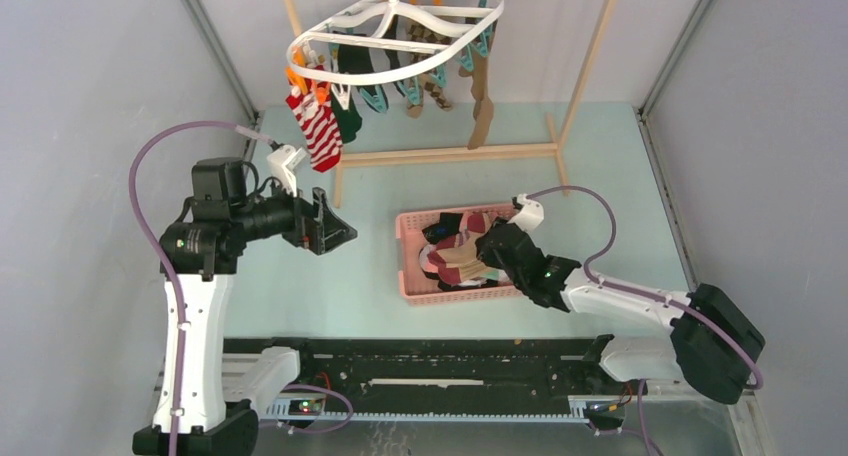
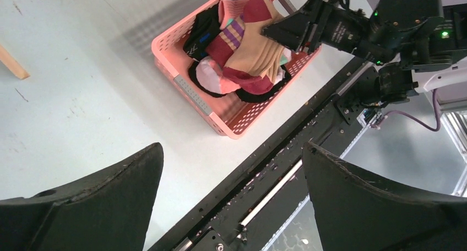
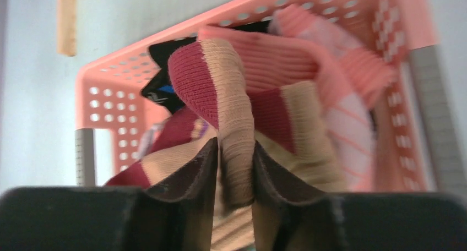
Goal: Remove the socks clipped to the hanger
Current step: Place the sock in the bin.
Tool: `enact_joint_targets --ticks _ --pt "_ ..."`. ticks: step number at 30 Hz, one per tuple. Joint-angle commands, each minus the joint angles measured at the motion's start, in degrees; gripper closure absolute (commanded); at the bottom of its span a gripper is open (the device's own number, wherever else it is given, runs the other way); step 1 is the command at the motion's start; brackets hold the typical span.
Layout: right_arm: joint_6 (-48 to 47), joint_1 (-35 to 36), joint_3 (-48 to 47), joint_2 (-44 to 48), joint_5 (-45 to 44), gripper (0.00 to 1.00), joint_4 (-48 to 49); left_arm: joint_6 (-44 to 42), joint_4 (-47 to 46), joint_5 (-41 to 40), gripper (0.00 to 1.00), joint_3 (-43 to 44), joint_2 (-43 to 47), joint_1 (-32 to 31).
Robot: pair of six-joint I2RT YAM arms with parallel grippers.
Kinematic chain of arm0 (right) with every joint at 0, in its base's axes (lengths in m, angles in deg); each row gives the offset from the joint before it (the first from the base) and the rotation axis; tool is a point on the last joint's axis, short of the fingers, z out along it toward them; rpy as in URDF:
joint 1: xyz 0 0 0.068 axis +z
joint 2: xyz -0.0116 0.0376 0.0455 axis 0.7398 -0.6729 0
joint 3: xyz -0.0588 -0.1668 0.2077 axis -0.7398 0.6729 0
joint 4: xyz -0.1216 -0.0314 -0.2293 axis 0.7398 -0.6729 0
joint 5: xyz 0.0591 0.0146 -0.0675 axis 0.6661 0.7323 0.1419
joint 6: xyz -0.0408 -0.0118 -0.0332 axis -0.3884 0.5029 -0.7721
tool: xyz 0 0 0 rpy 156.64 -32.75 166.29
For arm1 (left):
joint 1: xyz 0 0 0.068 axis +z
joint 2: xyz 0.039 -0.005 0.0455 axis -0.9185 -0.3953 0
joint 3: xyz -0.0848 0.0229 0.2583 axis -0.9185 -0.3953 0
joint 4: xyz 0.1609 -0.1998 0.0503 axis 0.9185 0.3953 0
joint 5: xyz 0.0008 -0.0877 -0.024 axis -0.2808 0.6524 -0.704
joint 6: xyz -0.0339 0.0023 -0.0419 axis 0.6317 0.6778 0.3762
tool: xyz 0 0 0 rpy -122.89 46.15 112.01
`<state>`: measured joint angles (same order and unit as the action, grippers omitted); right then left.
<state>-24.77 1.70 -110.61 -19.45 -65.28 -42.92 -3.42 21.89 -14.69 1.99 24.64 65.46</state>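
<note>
Hanger: the large white plastic oval ring hanger (image 1: 388,14) hangs from the light wooden rack frame (image 1: 450,154), at the far side of the pale green table (image 1: 620,176).
Clips: teal and orange clothespins (image 1: 375,98) hang under the ring.
Socks on the hanger: the red-and-white striped sock (image 1: 318,131) is at the left end, with the dark green sock (image 1: 347,116) just beside it. The small argyle sock (image 1: 432,86) is near the middle and the long tan-brown sock (image 1: 483,101) is at the right.
Basket: the pink perforated plastic basket (image 1: 405,261) stands on the table on the near side of the rack. It holds a pile of pink, black and purple-striped socks (image 2: 220,77).
Right gripper (image 3: 234,152): it is over the basket. Its fingers are opening around a fold of the tan and dark red ribbed sock (image 3: 231,97), which rises from the pile.
Left gripper (image 2: 232,149): it is raised above the table, left of the basket and apart from it. Its fingers are spread wide with nothing between them.
</note>
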Motion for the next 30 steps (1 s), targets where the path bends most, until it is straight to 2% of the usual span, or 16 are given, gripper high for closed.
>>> enact_joint_targets --ticks 1,3,6,11,15,18,21,23,25,30 --pt "3.93 -0.43 -0.83 5.31 -8.14 0.51 -7.46 -1.57 -0.51 0.09 0.0 1.17 0.48 2.62" --pt "2.61 -0.73 -1.02 8.43 -6.0 0.36 -8.87 -2.17 -0.1 0.89 0.0 1.27 -0.16 4.18" --pt "0.65 -1.64 -1.2 14.27 0.52 0.33 -10.52 -2.91 0.85 3.03 0.0 1.6 -0.98 7.01" --pt "1.27 -6.38 -1.2 19.98 14.96 0.5 -9.42 -3.7 1.21 4.8 0.0 1.57 -1.15 10.65" --pt "3.4 -12.31 -1.2 14.34 28.95 0.62 -0.34 -2.8 0.69 4.37 0.0 0.95 -1.41 12.09" --pt "4.38 -14.09 -2.26 7.2 32.92 0.7 3.7 -2.85 1.04 3.88 0.0 0.9 -1.57 13.55" --pt "4.44 -14.13 -2.83 1.03 30.08 0.79 3.92 -4.09 2.46 4.01 0.0 1.44 -1.96 15.45" --pt "4.96 -13.44 -2.78 -1.72 22.39 0.87 0.49 -4.99 3.4 4.6 0.0 1.73 -2.24 16.82" --pt "5.88 -12.59 -1.37 -3.71 16.1 0.88 -0.14 -5.49 4.03 5.37 0.0 1.82 -2.64 17.88" --pt "5.75 -10.1 -0.24 -5.04 7.18 0.87 -0.06 -5.56 4.11 6.21 0.0 1.56 -3.51 18.75"
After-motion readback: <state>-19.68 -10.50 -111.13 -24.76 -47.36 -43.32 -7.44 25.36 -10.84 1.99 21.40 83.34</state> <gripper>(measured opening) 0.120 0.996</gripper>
